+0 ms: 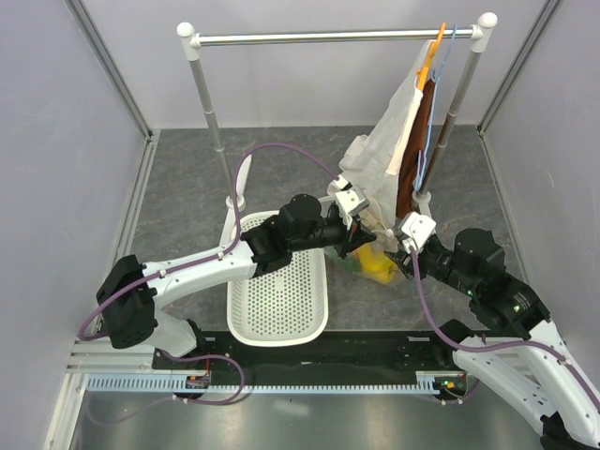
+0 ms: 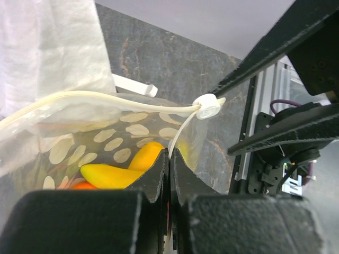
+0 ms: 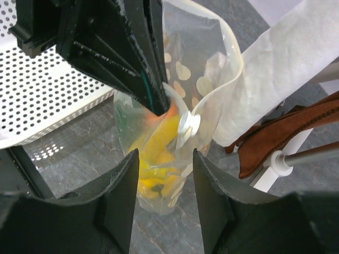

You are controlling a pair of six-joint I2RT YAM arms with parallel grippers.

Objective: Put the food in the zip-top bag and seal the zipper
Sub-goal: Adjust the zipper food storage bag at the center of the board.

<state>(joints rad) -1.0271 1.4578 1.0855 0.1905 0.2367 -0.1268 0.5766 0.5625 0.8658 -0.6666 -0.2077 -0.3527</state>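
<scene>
The zip-top bag is held upright on the grey table, just right of the one white perforated basket and in front of the white cloth hung on the rail. From above it is largely hidden by the two grippers, and only a glimpse of the food is given.

The left wrist view shows the left gripper pressed tight together on the bag's top edge, with a strip of plastic pinched between the fingers. The zipper is seen running to a single white slider. Inside, a yellow banana, a second yellow piece behind it and an orange patch are made out.

The right wrist view shows the right gripper. Its fingers are about half open, nothing is held, and the bag stands just beyond them. A dark green patch is seen there. All four foods cannot be counted in any view.
</scene>
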